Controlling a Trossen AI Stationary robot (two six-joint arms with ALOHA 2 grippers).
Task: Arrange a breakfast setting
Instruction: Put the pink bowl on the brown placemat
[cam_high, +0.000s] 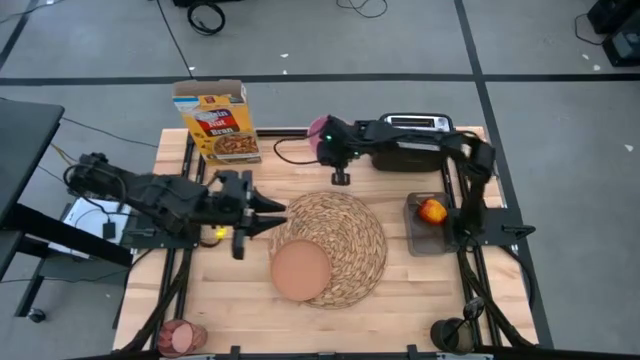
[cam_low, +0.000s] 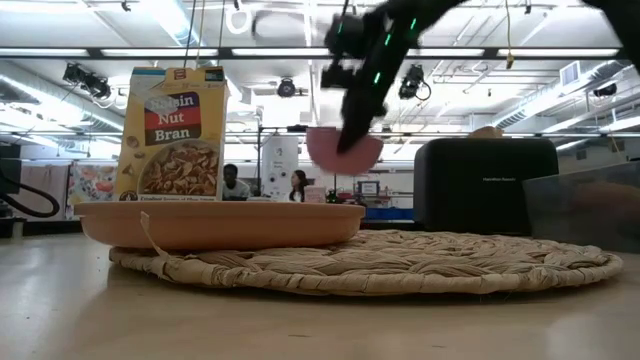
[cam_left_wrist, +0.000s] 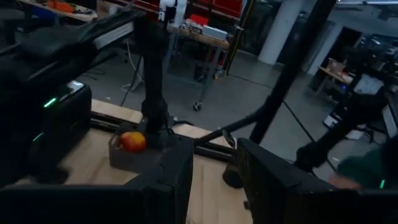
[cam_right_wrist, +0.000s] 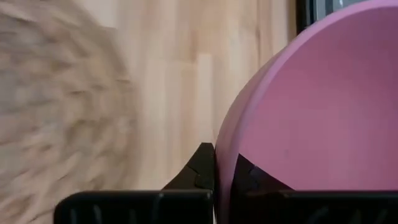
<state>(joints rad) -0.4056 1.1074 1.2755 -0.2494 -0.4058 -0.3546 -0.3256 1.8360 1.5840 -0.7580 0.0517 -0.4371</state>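
- High view shows us the right gripper (cam_high: 330, 140) at upper centre of the frame, clamped on the rim of the pink bowl (cam_high: 320, 131), which it holds in the air beside the toaster (cam_high: 412, 140).
- Right wrist view confirms this: its fingers pinch the bowl wall, one inside, one outside.
- We see the left gripper (cam_high: 268, 212) at centre left with its fingers spread and nothing between them, at the edge of the placemat (cam_high: 345, 240), where the plate (cam_high: 299, 270) already sits.
- We judge the thin rim pinch could slip, dropping the bowl onto the wood.
- We also think the two arms could clash over the mat.
- The apple (cam_high: 432, 211) waits in a bin at right.
- The cereal box (cam_low: 172, 130) reads "Raisin Nut Bran".
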